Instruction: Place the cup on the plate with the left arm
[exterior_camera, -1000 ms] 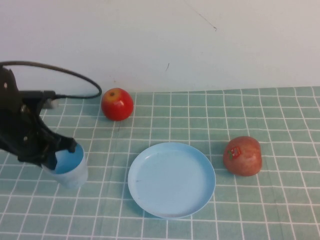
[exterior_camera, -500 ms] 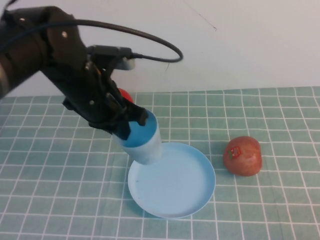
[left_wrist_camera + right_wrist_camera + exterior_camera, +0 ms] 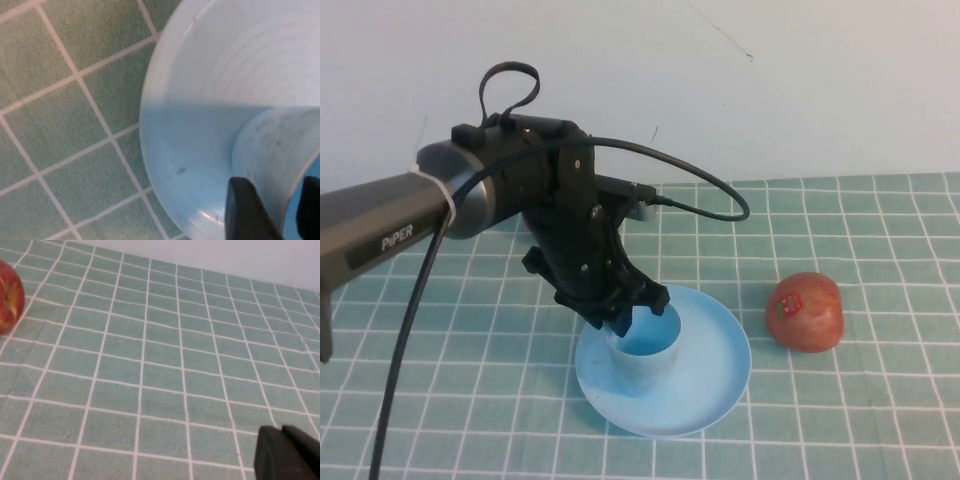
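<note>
The light-blue cup [image 3: 648, 362] stands upright on the left part of the light-blue plate [image 3: 718, 372]. My left gripper [image 3: 625, 318] is over the cup's far-left rim and opening to let go of it. In the left wrist view the gripper [image 3: 282, 215] straddles the cup's wall [image 3: 265, 150], one finger outside and one inside, with the plate [image 3: 200, 75] beneath. My right gripper [image 3: 290, 455] shows only in the right wrist view, fingers together, low over the green checked cloth, holding nothing.
A reddish apple with a sticker [image 3: 805, 312] lies on the cloth right of the plate. A red apple [image 3: 7, 295] sits at the edge of the right wrist view. The left arm's grey tube and black cable [image 3: 410, 300] cross the left side.
The left arm carried the cup from the table's left side over to the plate and lowered it; the cup went from tilted in the air to upright on the plate.
</note>
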